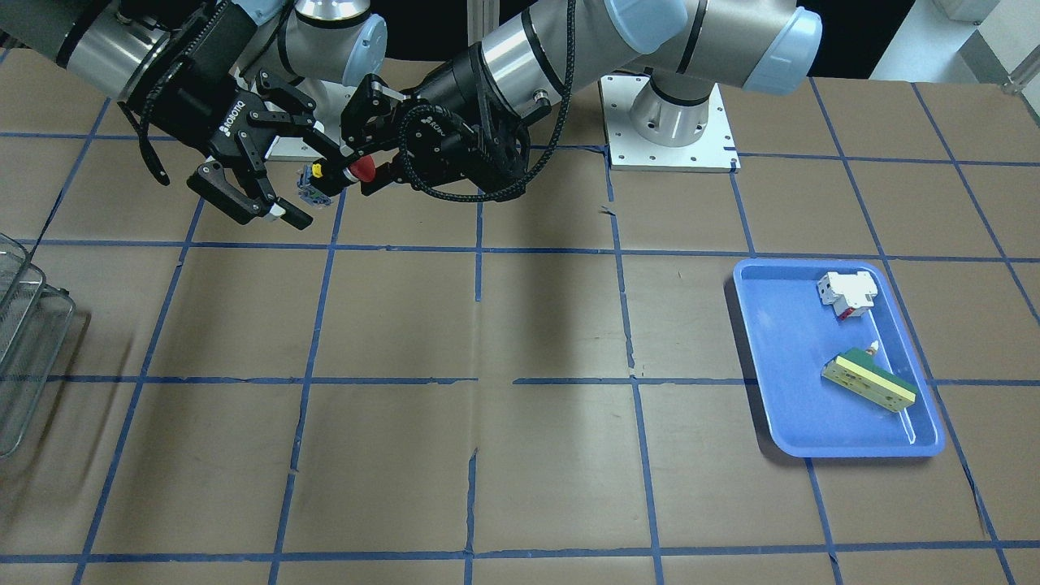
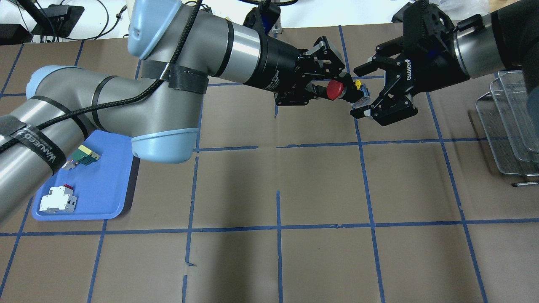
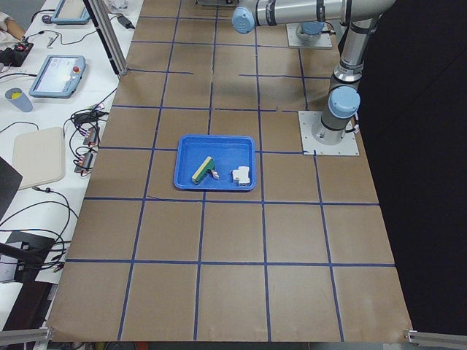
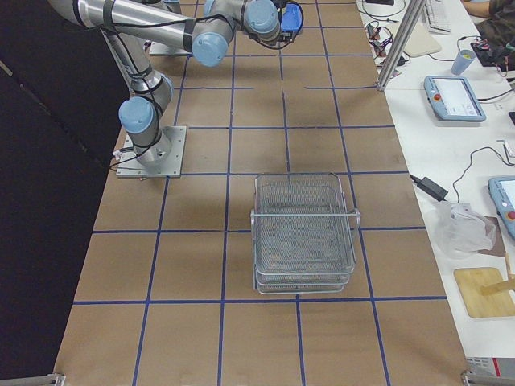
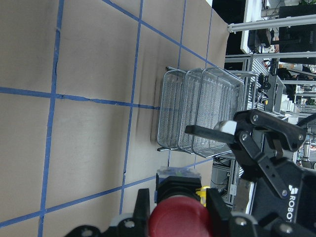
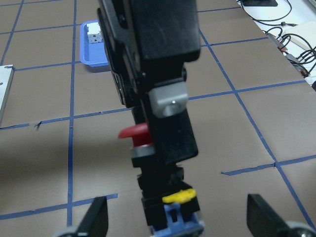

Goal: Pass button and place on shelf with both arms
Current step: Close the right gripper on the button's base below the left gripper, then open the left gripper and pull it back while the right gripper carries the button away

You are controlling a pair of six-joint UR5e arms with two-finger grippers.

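The button [image 2: 335, 89], with a red cap, a yellow collar and a black-and-blue base, is held in the air over the far middle of the table. My left gripper [image 2: 343, 89] is shut on it, just behind the cap, and the cap shows in the front view [image 1: 362, 168]. My right gripper [image 2: 361, 90] is open, with its fingers on either side of the button's base and apart from it. In the right wrist view the cap [image 6: 134, 132] sits partly behind my left gripper's finger. The wire shelf [image 4: 304, 233] stands at the table's right end.
A blue tray [image 1: 780, 390] on the robot's left side holds a white-and-red block [image 1: 847, 292] and a green-and-cream bar [image 1: 868, 380]. The shelf also shows at the overhead view's right edge [image 2: 509, 122]. Brown paper with blue tape lines covers the table.
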